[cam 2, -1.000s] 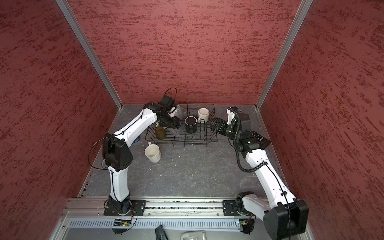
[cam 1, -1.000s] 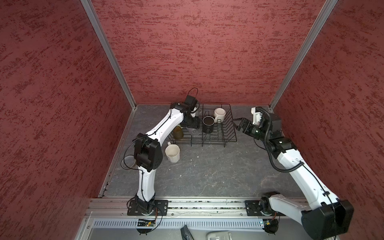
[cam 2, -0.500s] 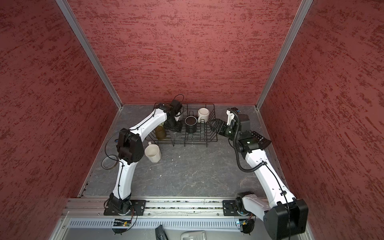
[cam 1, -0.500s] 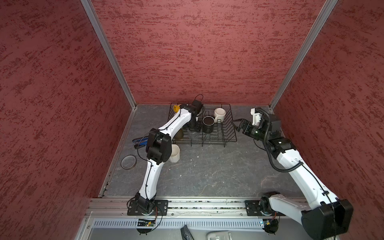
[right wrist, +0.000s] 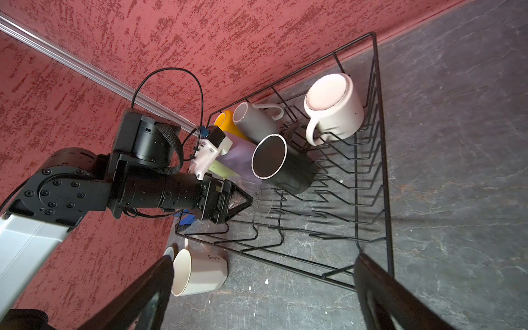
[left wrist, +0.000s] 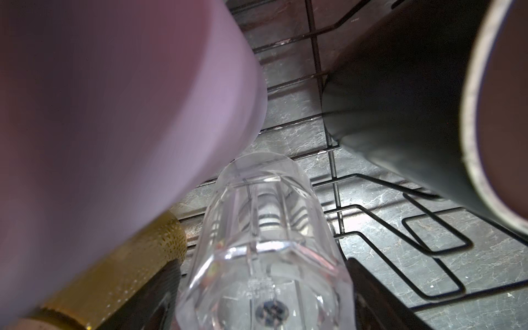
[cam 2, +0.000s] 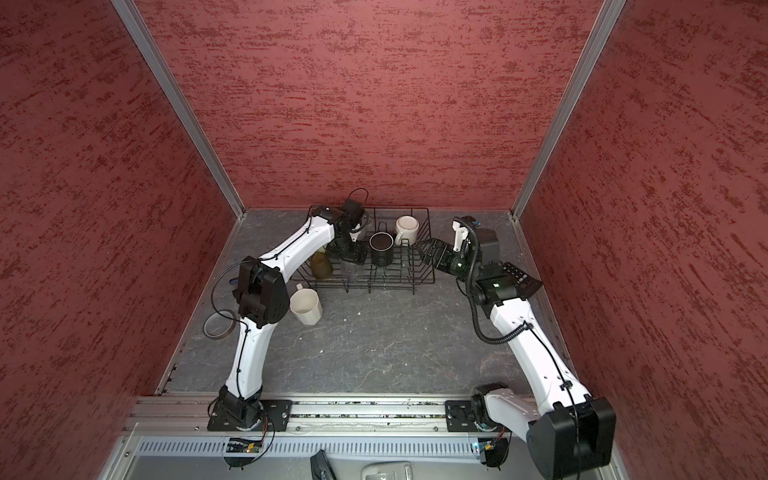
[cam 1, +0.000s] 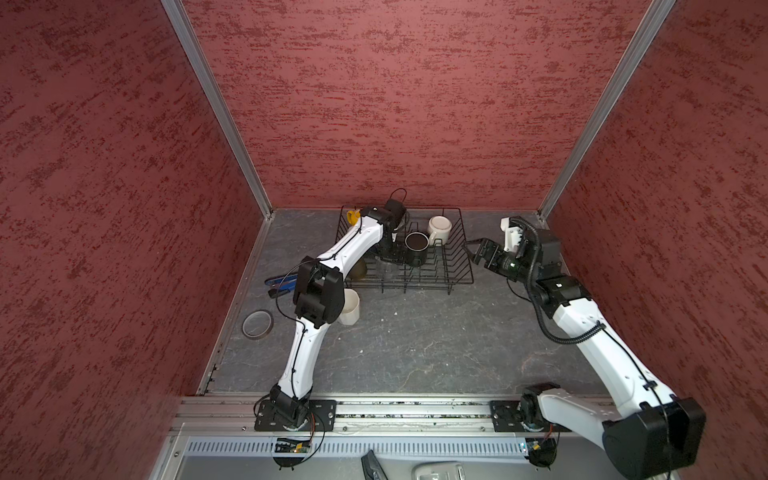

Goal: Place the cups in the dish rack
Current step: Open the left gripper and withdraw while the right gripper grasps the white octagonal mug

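Observation:
The black wire dish rack holds a black mug, a white mug, yellow, grey and pale green mugs, a lilac tumbler and an olive-brown glass. My left gripper reaches into the rack with its fingers close on either side of the clear glass; contact is unclear. A white faceted mug lies on the table in front of the rack. My right gripper hangs open and empty beside the rack's right end.
A tape roll and a blue-handled tool lie by the left wall. A black calculator sits under the right arm. Red walls close in on three sides.
The left arm's elbow swung right, and its gripper moved down into the rack, beside the black mug. The right arm has not moved.

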Tool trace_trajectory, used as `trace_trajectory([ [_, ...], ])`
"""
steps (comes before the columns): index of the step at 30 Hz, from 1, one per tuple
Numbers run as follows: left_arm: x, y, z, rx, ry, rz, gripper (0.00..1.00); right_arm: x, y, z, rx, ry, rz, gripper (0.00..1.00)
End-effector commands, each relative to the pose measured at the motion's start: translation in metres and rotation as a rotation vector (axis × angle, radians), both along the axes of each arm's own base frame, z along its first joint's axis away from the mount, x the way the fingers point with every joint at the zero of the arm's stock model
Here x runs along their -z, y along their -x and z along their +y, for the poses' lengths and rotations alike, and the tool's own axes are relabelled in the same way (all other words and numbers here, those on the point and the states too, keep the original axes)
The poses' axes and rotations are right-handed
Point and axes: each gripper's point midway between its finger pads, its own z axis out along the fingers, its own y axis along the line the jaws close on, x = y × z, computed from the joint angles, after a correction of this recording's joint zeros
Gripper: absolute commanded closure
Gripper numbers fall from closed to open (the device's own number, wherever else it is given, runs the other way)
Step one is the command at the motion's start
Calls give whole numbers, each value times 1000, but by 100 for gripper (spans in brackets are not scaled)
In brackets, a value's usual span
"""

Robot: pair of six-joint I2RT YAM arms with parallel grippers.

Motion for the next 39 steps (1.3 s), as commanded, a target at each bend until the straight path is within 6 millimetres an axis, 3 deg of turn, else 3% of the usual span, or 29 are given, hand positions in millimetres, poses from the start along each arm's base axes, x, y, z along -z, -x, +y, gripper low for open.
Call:
trace_trajectory([
  [1,-27,-2,-2,-6,40,-67,9,1,-3,-4,10,28,-1,4],
  [6,-93,-6,-1,-29,132,-243,6,6,-2,2,-15,78,31,14],
  [9,-141,-8,12,-52,163,-425,3,10,5,23,-51,141,49,18],
  [14,-207,7,55,-118,208,-735,0,29,32,85,-142,278,113,22],
  [18,-233,29,107,-249,270,-884,0,46,56,128,-203,330,168,27],
  [22,-229,53,174,-454,354,-924,0,54,74,169,-246,372,178,28],
  [25,-225,71,207,-545,360,-952,0,65,80,202,-287,423,187,30],
  [31,-217,98,238,-609,392,-969,0,84,76,251,-360,484,189,33],
  [39,-205,116,260,-674,426,-951,0,111,57,291,-422,562,184,38],
])
